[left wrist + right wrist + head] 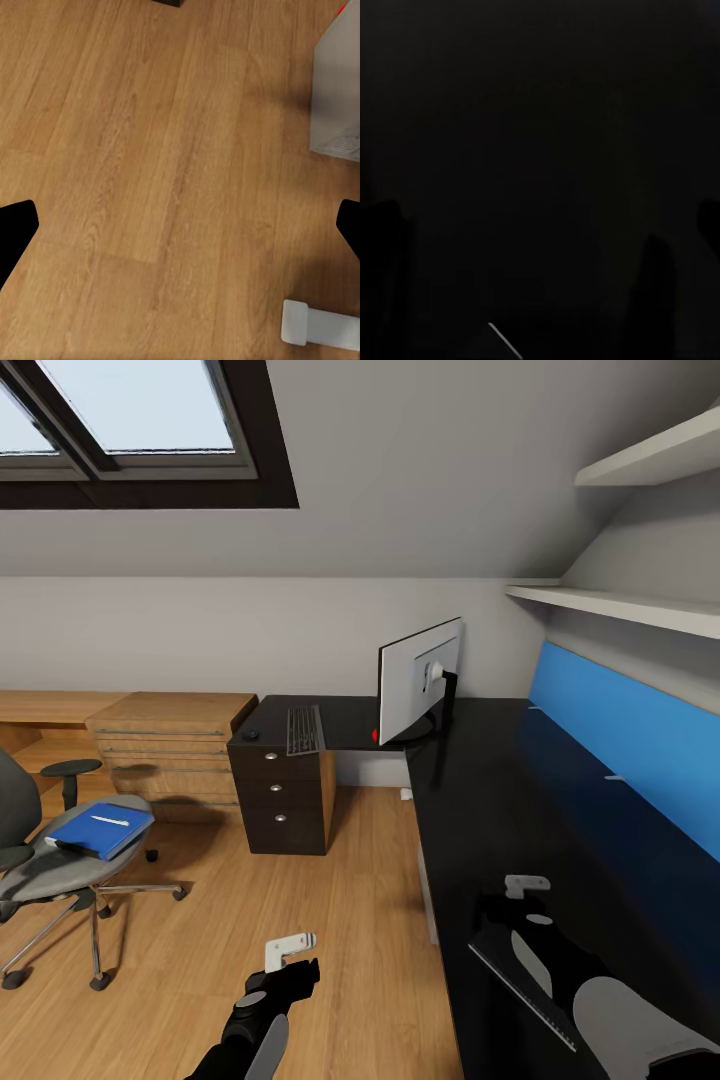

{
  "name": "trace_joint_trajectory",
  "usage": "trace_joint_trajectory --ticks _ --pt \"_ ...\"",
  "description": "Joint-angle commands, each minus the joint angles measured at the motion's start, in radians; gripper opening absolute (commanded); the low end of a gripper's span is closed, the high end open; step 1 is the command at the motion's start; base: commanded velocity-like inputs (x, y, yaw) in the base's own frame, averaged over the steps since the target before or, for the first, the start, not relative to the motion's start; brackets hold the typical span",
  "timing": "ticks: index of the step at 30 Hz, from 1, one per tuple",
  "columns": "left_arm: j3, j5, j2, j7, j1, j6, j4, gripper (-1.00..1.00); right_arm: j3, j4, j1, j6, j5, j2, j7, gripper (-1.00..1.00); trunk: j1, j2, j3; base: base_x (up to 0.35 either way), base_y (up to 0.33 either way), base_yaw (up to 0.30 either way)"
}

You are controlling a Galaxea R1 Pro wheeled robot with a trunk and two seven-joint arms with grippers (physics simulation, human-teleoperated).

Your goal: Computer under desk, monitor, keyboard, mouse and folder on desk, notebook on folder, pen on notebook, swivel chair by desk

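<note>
The folder point(100, 830) with the pen point(109, 821) lay on the chair point(60, 870). Monitor point(418, 682), keyboard point(303, 730) and mouse point(250, 735) sat on the counter point(480, 800). Left fingers point(16, 232) stood open; right ones unclear.

The table point(520, 790) is black with a bright blue back panel point(630, 745); its dark drawers point(283, 790) carry 3 round silver knobs. The monitor point(420, 680) shows a silver-grey back, a black stand and a small red dot at 1 lower corner. The keyboard point(304, 730) is grey with dark keys, the mouse point(250, 736) dark. A bright blue folder point(100, 830) bears a thin pale pen point(108, 821). The swivel chair point(50, 870) is grey with black armrests and chrome legs. The floor point(300, 920) is warm honey wood with plank grain.
</note>
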Motion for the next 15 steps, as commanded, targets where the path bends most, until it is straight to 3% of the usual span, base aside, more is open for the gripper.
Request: trace_joint_trajectory --ticks 1,10,15 --pt "-0.002 0.01 0.0 0.009 -0.001 0.002 -0.001 1.0 0.011 0.017 0.0 0.012 -0.01 -0.001 -0.005 1.0 0.0 -0.001 -0.001 0.0 0.0 0.0" --pt "-0.002 0.011 0.0 0.009 -0.001 0.002 -0.001 1.0 0.011 0.019 0.0 0.015 -0.01 -0.001 -0.005 1.0 0.0 -0.001 -0.001 -0.013 0.0 0.0" --pt "-0.002 0.011 0.0 0.009 -0.001 0.002 -0.001 1.0 0.011 0.019 0.0 0.016 -0.01 -0.001 -0.005 1.0 0.0 -0.001 -0.001 -0.275 0.0 0.0"
